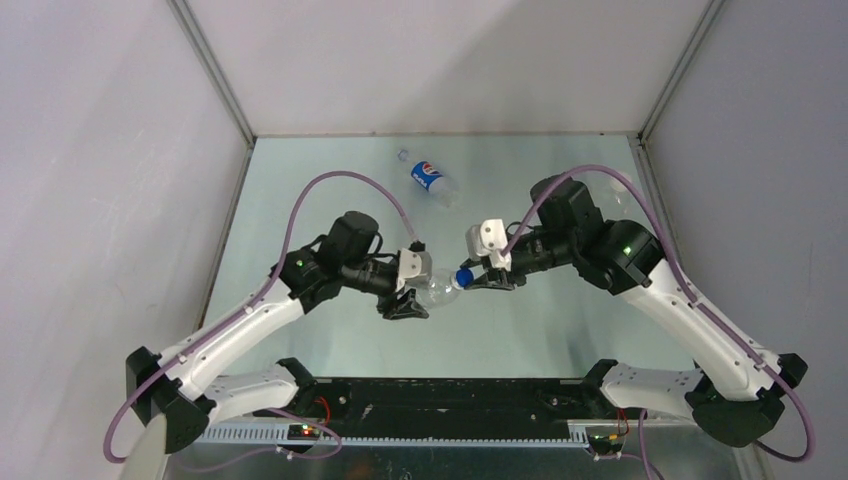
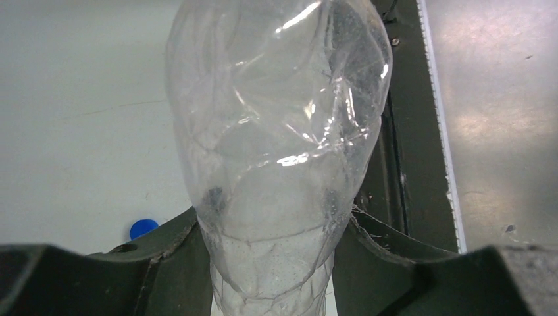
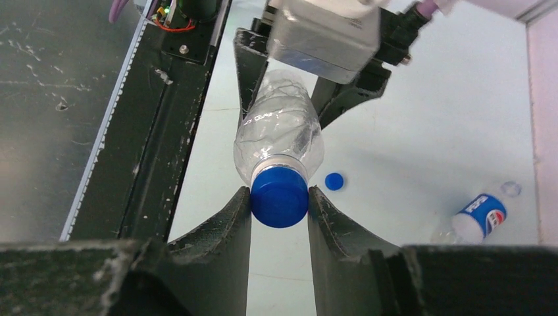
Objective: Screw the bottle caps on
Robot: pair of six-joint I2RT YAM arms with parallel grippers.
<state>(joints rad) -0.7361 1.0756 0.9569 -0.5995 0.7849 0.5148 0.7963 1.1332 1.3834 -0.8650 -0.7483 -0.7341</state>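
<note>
My left gripper (image 1: 408, 292) is shut on the base end of the plain clear bottle (image 1: 437, 289) and holds it tilted, cap end up, above the table. In the left wrist view the bottle (image 2: 276, 151) fills the frame, squeezed between both fingers (image 2: 164, 263). My right gripper (image 1: 478, 278) is shut on a blue cap (image 3: 279, 196) that sits on this bottle's neck (image 3: 279, 135), with a pad touching each side. A second blue cap (image 3: 335, 181) lies loose on the table below and also shows in the left wrist view (image 2: 143, 228). The Pepsi bottle (image 1: 430, 180) lies on its side at the back. The white cap and the white/yellow bottle are out of view.
A black rail (image 1: 450, 400) runs along the table's near edge between the arm bases. Grey walls close in the left, right and back of the table (image 1: 330, 330). The Pepsi bottle also shows at the right in the right wrist view (image 3: 479, 217).
</note>
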